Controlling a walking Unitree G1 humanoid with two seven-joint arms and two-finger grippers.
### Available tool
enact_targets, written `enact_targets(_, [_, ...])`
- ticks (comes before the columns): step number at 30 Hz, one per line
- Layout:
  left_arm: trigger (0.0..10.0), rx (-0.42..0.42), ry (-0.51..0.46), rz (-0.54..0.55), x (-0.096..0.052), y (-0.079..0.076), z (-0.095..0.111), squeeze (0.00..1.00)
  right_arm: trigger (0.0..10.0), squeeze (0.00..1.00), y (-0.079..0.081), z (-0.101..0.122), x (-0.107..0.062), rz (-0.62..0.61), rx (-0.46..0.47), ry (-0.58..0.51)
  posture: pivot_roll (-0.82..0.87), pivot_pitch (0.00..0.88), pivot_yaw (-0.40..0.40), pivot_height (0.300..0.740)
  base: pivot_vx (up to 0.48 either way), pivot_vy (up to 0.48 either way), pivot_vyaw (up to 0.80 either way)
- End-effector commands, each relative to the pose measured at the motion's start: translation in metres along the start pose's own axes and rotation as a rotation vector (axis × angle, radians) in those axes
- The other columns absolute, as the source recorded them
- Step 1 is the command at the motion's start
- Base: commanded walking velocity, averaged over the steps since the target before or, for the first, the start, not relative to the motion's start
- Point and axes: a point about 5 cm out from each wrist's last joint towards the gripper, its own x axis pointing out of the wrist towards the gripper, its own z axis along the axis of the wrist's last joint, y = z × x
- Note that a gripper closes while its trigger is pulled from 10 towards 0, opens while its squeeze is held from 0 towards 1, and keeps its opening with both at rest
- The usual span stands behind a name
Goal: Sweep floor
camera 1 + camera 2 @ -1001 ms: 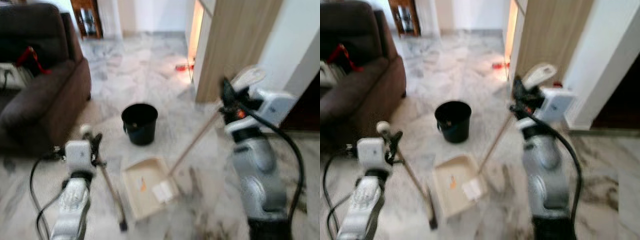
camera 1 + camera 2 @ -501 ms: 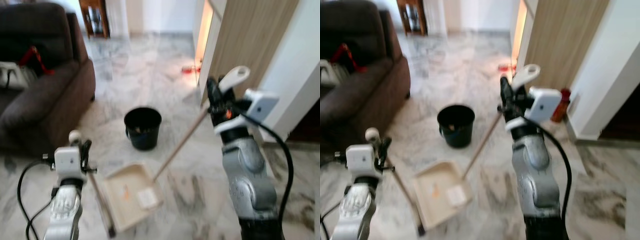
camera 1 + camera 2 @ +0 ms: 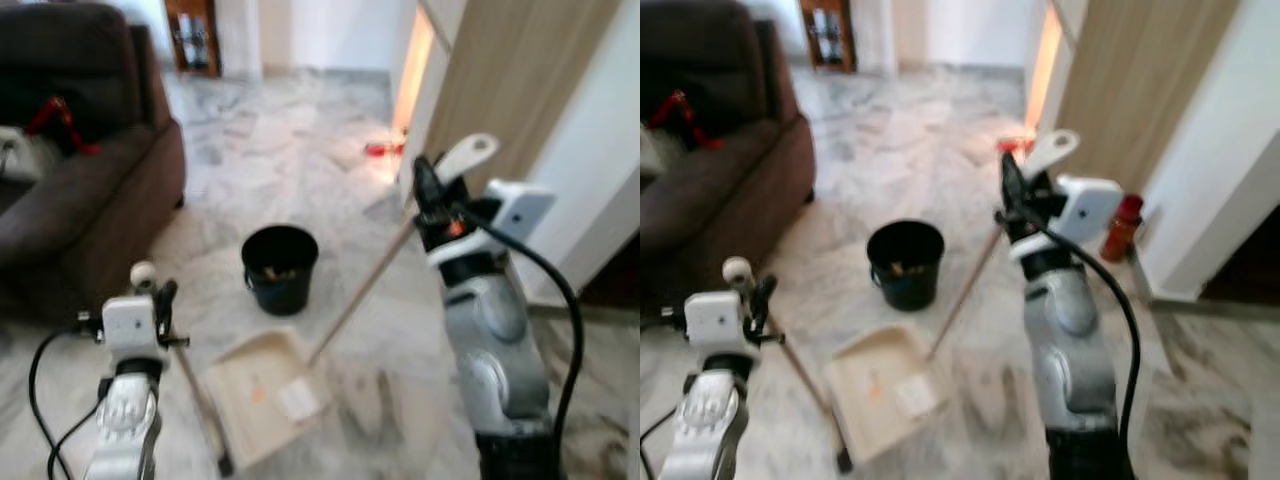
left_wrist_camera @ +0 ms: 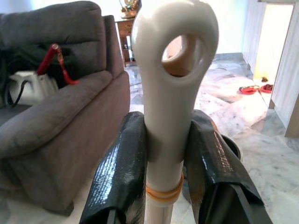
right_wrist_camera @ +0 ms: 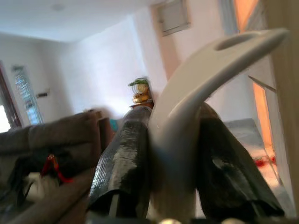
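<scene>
We stand on a grey-veined marble floor point(image 3: 300, 130) between a dark brown sofa point(image 3: 80, 190) and a wooden partition point(image 3: 510, 90). Our left gripper point(image 4: 168, 154) is clamped on the cream handle of the broom beside the long-handled beige dustpan point(image 3: 265, 395), which rests on the floor before a round black bucket point(image 3: 279, 268). Our right gripper point(image 5: 173, 163) pinches the white handle of the dustpan, whose stick slants down to the dustpan's edge.

Grey marble floor point(image 3: 290, 130), dark brown sofa point(image 3: 80, 190), wooden panel point(image 3: 510, 90)
</scene>
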Motion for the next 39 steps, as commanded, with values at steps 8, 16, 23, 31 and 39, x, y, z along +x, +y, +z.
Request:
enact_targets(8, [10.0, -0.001, -0.046, -0.017, 0.001, -0.005, 0.01, 0.0, 10.0, 0.0, -0.001, 0.012, 0.002, 0.005, -0.002, -0.052, 0.01, 0.0, 0.021, 0.74, 0.375, 0.0, 0.0])
enact_targets(16, [10.0, -0.003, -0.044, -0.024, -0.001, -0.007, 0.008, 0.0, 10.0, 0.0, 0.003, 0.011, 0.002, 0.022, 0.01, -0.049, 0.01, 0.0, 0.019, 0.74, 0.375, 0.0, 0.0])
enact_targets(23, [10.0, -0.003, -0.035, -0.025, -0.004, -0.007, 0.006, 0.0, 10.0, 0.0, 0.003, 0.011, 0.002, 0.029, 0.007, -0.046, 0.02, 0.0, 0.017, 0.74, 0.375, 0.0, 0.0])
enact_targets(31, [10.0, 0.061, -0.034, 0.063, -0.031, 0.022, 0.01, 0.0, 10.0, 0.0, 0.002, 0.013, 0.005, 0.031, 0.003, -0.05, 0.04, 0.0, 0.008, 0.74, 0.374, 0.0, 0.0])
enact_targets(39, [10.0, 0.076, -0.009, 0.109, -0.05, 0.03, 0.012, 0.0, 10.0, 0.0, 0.0, 0.015, 0.011, 0.024, 0.002, -0.057, 0.06, 0.0, -0.004, 0.74, 0.375, 0.0, 0.0])
